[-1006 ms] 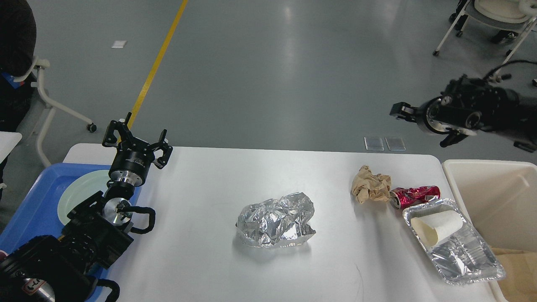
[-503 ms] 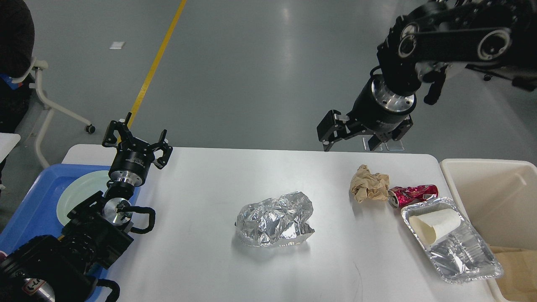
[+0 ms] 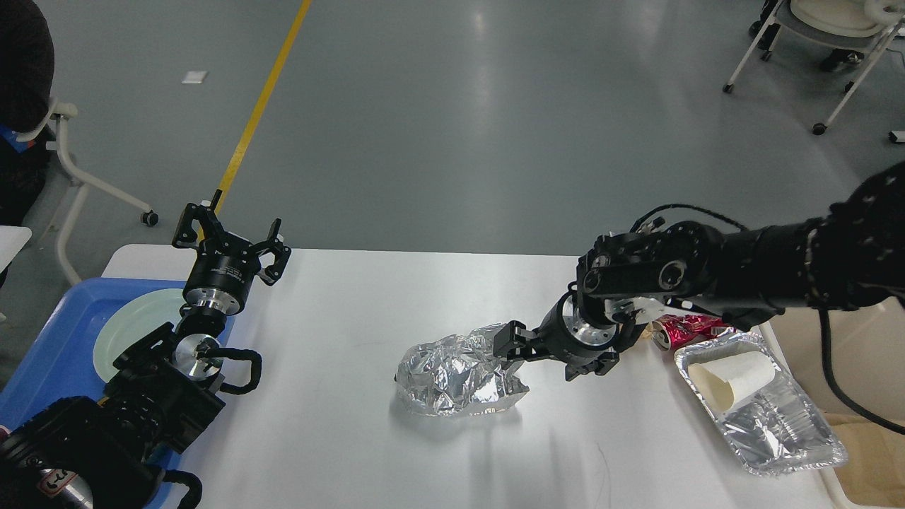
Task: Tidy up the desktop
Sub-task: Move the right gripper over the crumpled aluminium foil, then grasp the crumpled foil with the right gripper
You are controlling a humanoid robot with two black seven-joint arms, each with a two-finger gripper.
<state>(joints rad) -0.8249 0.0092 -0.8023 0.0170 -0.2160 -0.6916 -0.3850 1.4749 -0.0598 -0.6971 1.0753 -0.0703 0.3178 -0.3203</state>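
Crumpled silver foil (image 3: 459, 373) lies mid-desktop (image 3: 339, 438), the white tabletop spreading wide below me. My right gripper (image 3: 548, 353) hangs low at the foil's right edge; its jaws are apart. My left gripper (image 3: 230, 237) stands spread open, holding nothing, over the far left corner beside a blue tray (image 3: 49, 353).

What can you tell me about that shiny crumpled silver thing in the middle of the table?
The crumpled foil looks like thin aluminium sheet, scrunched into a loose, puffy lump with many bright creases. It lies flat near the middle of the white desktop, casting a soft shadow toward the viewer. A torn-looking flap sticks out at its right end. The right gripper is at its upper right edge, fingers reaching the foil; they are open and do not pinch it. Nothing else touches it.
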